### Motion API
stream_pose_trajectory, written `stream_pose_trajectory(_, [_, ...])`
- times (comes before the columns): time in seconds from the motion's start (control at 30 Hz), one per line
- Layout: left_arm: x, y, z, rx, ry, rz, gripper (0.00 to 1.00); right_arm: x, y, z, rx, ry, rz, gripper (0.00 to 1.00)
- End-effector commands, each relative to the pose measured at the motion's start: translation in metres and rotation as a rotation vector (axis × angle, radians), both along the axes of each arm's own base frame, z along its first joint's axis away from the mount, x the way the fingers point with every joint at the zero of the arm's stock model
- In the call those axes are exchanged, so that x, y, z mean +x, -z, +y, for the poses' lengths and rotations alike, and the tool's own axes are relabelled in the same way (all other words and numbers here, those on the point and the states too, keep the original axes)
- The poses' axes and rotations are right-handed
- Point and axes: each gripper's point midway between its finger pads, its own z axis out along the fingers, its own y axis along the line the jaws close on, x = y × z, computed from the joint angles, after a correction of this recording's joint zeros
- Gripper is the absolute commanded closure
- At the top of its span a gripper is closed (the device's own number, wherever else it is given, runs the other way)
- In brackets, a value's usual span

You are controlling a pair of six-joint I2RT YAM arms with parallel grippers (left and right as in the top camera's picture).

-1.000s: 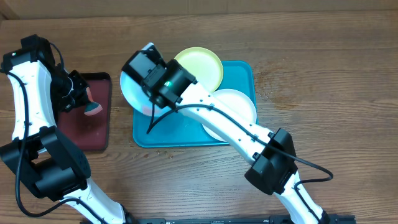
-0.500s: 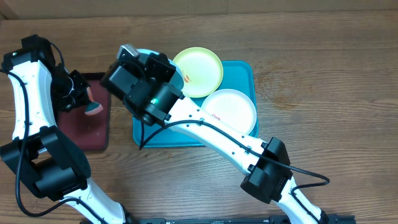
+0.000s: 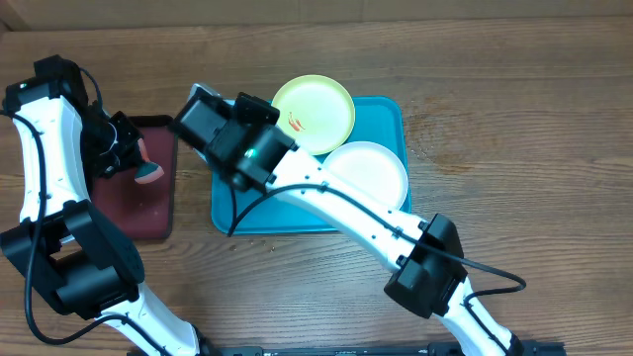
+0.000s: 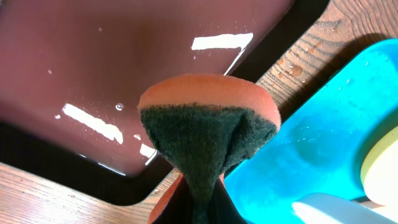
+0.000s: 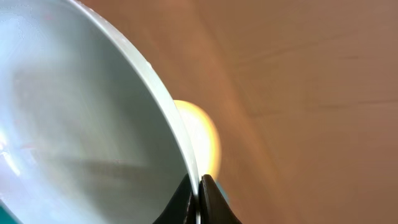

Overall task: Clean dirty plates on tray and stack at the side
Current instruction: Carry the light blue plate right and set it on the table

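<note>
On a brown, wood-grain desk (image 3: 514,148), with a paler tan strip along its far edge and nothing of the room beyond in view, two arms work over a pair of trays. The turquoise tray (image 3: 384,117) lies beneath and to one side of the right jaws. The yellow-green plate (image 3: 313,111) sits at its far end, overhanging the rim just beside those jaws, with red smears (image 3: 297,123) on the side nearest them. The white plate (image 3: 374,170) lies flat in the tray, farther from the right jaws and just beside the yellow-green one, its near edge hidden under the right arm (image 3: 346,203). The right jaws are pressed together on the rim of the light blue plate (image 5: 74,106), which stands tilted up on edge over the tray's far left corner. From overhead the wrist covers nearly all of it, and whether its lower edge touches the tray cannot be told. Well apart from them, at the end of the left arm (image 3: 45,148), the left jaws pinch an orange sponge (image 4: 208,134), its dark green scouring face folded between them. Directly beneath these jaws lies a dark red, black-rimmed tray (image 3: 148,203), its glossy floor dotted with small droplets and streaked with glare. Whether the sponge touches that floor cannot be told. The turquoise tray's rim shows just past the dark red tray's corner.
</note>
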Motion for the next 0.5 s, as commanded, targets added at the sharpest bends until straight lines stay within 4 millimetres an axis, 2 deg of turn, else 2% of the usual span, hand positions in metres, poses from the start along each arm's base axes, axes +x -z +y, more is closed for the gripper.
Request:
stream_pose_trajectory(0.0, [0.002, -0.002, -0.003, -0.010, 0.028, -0.011, 0.96, 0.025, -0.020, -0.019, 0.195, 0.118, 0.013, 0.96])
stream_pose_trajectory(0.1, [0.003, -0.002, -0.002, -0.009, 0.028, -0.014, 0.96, 0.043, -0.052, -0.045, 0.354, 0.180, 0.015, 0.96])
stream_pose_trajectory(0.17, [0.003, -0.002, -0.002, -0.008, 0.028, -0.015, 0.96, 0.054, -0.058, -0.063, 0.478, 0.176, 0.115, 0.96])
stream_pose_trajectory(0.2, [0.003, -0.002, -0.002, -0.008, 0.028, -0.014, 0.95, 0.064, -0.054, -0.084, 0.583, 0.187, 0.231, 0.96])
stream_pose_trajectory(0.3, [0.003, -0.002, -0.002, -0.009, 0.028, -0.014, 0.96, 0.077, -0.036, -0.132, 0.732, 0.211, 0.451, 0.96])
stream_pose_trajectory(0.37, [0.003, -0.002, -0.003, -0.009, 0.028, -0.015, 0.96, 0.085, -0.022, -0.173, 0.791, 0.281, 0.547, 0.96])
stream_pose_trajectory(0.47, [0.004, -0.002, -0.002, -0.007, 0.028, -0.020, 0.96, 0.092, 0.006, -0.248, 0.831, 0.461, 0.635, 0.96])
